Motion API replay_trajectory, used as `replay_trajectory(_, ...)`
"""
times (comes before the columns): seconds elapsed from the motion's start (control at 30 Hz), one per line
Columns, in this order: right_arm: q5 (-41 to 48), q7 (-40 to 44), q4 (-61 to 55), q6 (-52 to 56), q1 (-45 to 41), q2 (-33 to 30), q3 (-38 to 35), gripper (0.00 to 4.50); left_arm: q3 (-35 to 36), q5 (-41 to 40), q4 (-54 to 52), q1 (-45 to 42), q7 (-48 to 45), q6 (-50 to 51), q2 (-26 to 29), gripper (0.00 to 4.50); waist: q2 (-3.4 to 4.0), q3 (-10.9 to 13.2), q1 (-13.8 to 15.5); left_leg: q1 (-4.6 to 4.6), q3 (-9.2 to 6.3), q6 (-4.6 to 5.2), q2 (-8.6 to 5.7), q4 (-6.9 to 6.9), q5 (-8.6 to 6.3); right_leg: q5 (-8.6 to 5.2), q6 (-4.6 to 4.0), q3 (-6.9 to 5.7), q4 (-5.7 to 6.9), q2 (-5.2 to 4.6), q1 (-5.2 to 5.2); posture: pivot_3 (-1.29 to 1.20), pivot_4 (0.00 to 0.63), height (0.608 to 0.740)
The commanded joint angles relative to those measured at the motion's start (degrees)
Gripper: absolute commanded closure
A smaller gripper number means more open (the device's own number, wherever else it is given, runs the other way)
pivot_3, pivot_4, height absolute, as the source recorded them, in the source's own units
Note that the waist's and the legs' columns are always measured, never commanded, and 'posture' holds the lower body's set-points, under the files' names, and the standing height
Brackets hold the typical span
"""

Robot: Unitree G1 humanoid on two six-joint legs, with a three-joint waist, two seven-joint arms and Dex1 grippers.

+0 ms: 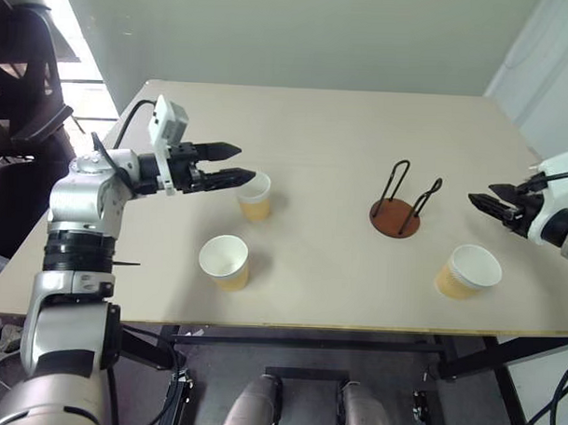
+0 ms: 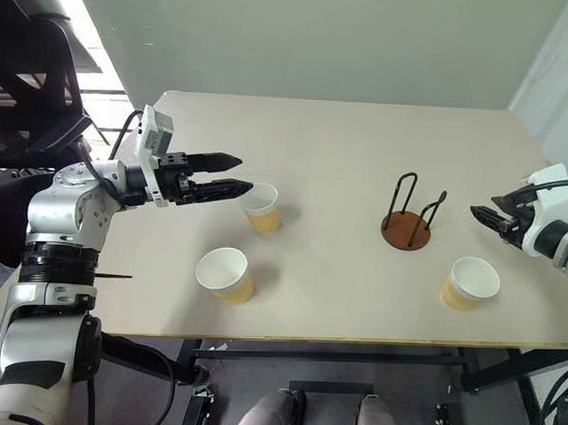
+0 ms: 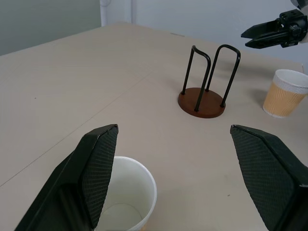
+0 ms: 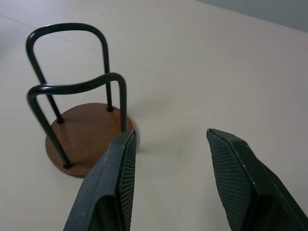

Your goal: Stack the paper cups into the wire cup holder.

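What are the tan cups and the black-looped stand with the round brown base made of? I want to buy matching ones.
The three tan cups look like paper: matte walls, white insides, rolled rims; one is ribbed. The stand seems to be bent black metal wire, slightly glossy, on a reddish-brown disc, perhaps wood or painted board.

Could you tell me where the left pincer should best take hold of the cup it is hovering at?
Grip the cup across its tapered wall just under the rolled rim, coming level from the robot's left; it stands upright and the left pincer, jaws open, already points that way.
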Motion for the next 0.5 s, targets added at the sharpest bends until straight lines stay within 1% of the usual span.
replay_trajectory(0.03,1.8,2.7,-3.5,1.0,0.8,-2.6,-2.4,2.21,0.4,0.6,-0.2,-1.5,-0.4,-1.6,0.4,0.52,0.00,0.0,0.0,0.00,0.00,-0.01,0.00,0.00,-0.01,-0.02,0.02,0.00,0.00,0.00,0.00,0.00,0.150,0.740)
replay_trajectory(0.13,3.2,4.1,-5.0,2.2,1.4,-3.9,-3.4,2.21,0.4,0.8,-0.1,-1.1,-0.4,-2.2,0.4,0.52,0.00,0.0,0.0,-0.02,0.00,-0.01,-0.01,0.00,-0.02,-0.21,0.31,0.00,0.00,0.00,0.00,0.00,0.150,0.740)
replay_trajectory(0.33,7.0,5.3,-7.2,6.3,1.0,-4.9,-5.4,2.21,0.4,1.5,0.5,-0.7,-0.3,-3.1,-0.1,0.52,0.00,0.0,0.0,-0.02,0.00,-0.01,-0.01,0.00,-0.02,-0.23,0.32,0.01,0.00,0.00,0.00,0.00,0.150,0.740)
replay_trajectory(0.5,13.6,4.5,-13.4,15.3,2.2,-3.5,-6.6,2.21,0.3,1.9,0.9,-0.8,-0.9,-3.9,-0.3,0.52,0.00,0.0,0.0,-0.01,0.00,-0.01,-0.01,0.00,-0.02,-0.28,0.39,0.00,0.02,0.01,0.00,0.00,0.150,0.740)
